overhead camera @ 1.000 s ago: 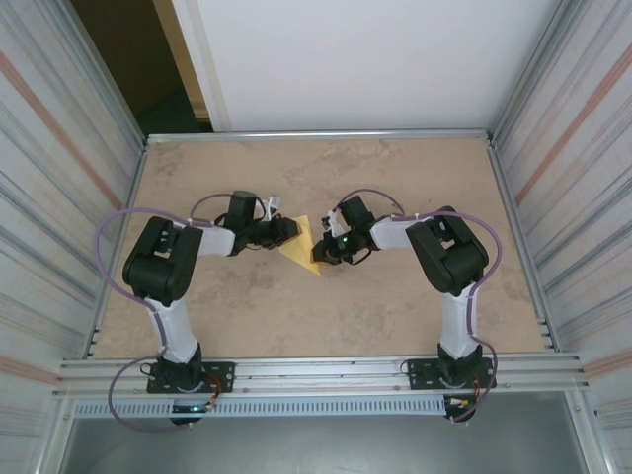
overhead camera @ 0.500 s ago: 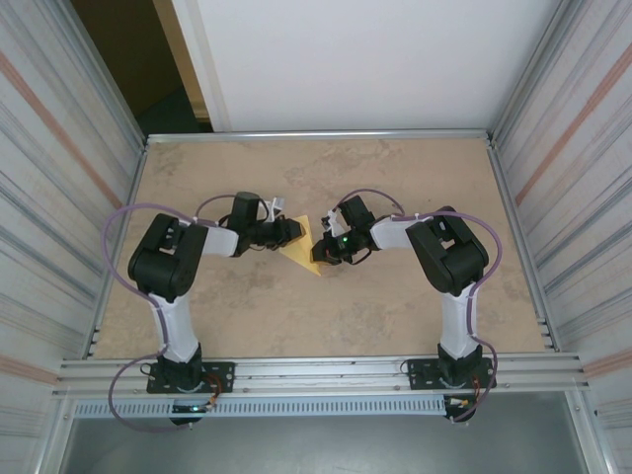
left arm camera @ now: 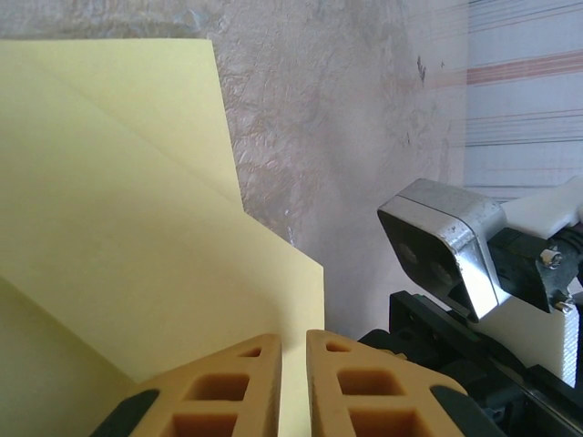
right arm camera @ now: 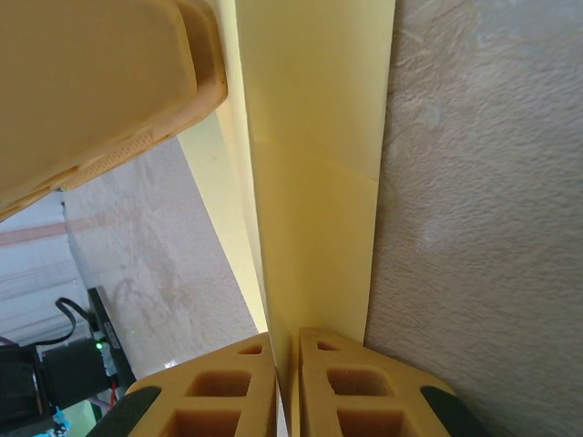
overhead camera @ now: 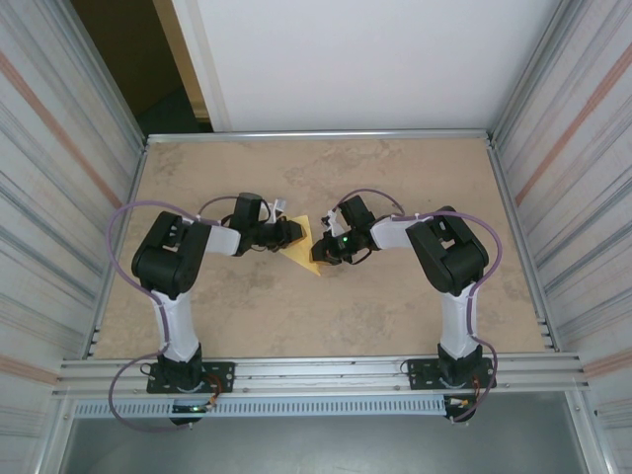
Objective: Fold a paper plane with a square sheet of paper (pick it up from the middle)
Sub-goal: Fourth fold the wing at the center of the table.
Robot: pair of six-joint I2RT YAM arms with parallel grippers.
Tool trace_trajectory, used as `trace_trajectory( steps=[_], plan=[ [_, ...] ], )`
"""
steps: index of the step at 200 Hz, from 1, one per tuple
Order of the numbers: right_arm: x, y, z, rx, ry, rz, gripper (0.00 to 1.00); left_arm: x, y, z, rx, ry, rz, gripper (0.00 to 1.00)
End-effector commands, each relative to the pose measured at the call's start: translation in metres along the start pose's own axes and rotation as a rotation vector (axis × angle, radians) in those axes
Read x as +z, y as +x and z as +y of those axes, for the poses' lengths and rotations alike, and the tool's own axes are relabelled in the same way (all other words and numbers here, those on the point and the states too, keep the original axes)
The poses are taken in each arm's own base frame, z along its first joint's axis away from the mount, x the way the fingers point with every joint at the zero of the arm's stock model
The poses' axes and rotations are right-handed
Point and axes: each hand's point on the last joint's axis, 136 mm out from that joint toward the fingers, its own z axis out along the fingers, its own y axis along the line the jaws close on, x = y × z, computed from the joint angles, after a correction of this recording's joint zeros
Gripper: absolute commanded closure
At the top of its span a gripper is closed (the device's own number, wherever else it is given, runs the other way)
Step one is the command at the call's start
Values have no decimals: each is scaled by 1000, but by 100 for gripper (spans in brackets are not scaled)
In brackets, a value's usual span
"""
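The square sheet of paper (overhead camera: 299, 251) is folded into a yellow triangle and lies mid-table between both arms. In the left wrist view the paper (left arm camera: 137, 228) shows diagonal creases and overlapping flaps. My left gripper (overhead camera: 295, 230) sits at its left upper edge. Its jaws (left arm camera: 293, 341) are shut to a thin slit over the paper, which shows behind them. My right gripper (overhead camera: 318, 249) meets the paper's right side. In the right wrist view it (right arm camera: 286, 344) is shut on a folded edge of the paper (right arm camera: 314, 182), which runs straight into the jaws. A left finger (right arm camera: 100, 82) looms at the upper left.
The beige table (overhead camera: 395, 306) is walled by striped white sheets (overhead camera: 568, 197) on the left and right. A metal rail (overhead camera: 326, 373) runs along the near edge. The right arm's wrist and silver camera housing (left arm camera: 446, 259) are close to my left fingers.
The left arm's elbow and forearm have drifted slightly right toward the paper. The paper and the right arm have stayed in place.
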Motion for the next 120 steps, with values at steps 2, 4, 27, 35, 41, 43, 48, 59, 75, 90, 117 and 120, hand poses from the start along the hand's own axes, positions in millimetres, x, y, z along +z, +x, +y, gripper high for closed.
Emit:
trace_trajectory(
  steps=[2,4,27,35,41,43,48,59,75,90,117,120],
  plan=[
    [6,25,-63,150,181,49,85,5,0,3,6,-7,17,85],
    [6,25,-63,151,181,49,85,5,0,3,4,-8,18,85],
    [6,25,-63,152,181,51,86,6,1,7,-3,-16,20,85],
    [6,25,-64,153,184,51,86,6,2,7,-5,-18,20,85],
    [6,26,-64,153,184,52,86,6,2,8,-5,-20,21,85],
    [6,26,-64,154,185,52,86,6,2,8,-5,-20,21,85],
    [6,26,-64,155,186,53,86,6,2,8,-6,-22,21,85],
    [6,26,-65,157,187,54,86,6,3,10,-7,-28,22,85],
    [6,26,-65,161,189,58,87,6,3,12,-11,-36,22,85],
    [6,27,-66,165,192,59,87,7,3,13,-12,-37,23,85],
    [6,28,-67,167,194,62,88,8,4,14,-14,-35,29,85],
    [6,27,-67,167,193,61,88,9,4,14,-13,-34,29,85]
  ],
)
